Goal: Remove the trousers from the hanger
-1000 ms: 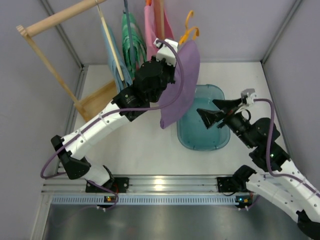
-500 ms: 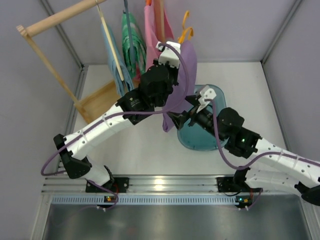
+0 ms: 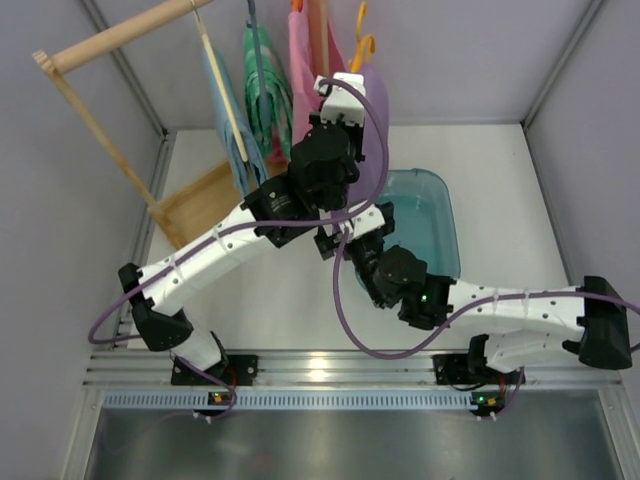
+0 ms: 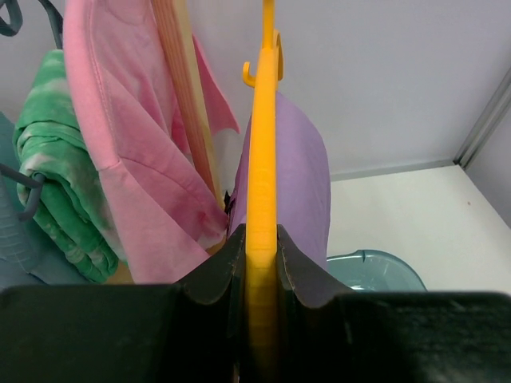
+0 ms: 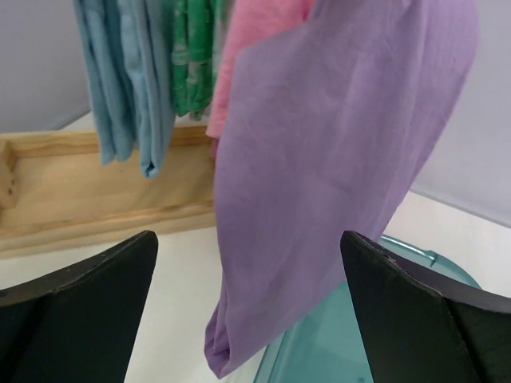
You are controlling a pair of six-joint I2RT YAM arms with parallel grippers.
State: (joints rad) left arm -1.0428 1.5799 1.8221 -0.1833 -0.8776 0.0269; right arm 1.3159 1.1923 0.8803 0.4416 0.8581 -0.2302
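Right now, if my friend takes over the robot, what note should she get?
Left gripper: shut on the hanger, holding it next to the other clothes on the rack.
Right gripper: open, facing the low end of the trousers, gripping nothing.
Trousers: draped over the hanger, hanging down near the blue tub.
Done: hanger gripped, right arm in place.
Left: pinch the trousers and pull them off the hanger.

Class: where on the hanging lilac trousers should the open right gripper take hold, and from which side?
Probably the loose lower end of the trousers, approached head-on from the near side. The cloth hangs as a flat, free sheet below the hanger, and its bottom lies between the fingers of the open right gripper.
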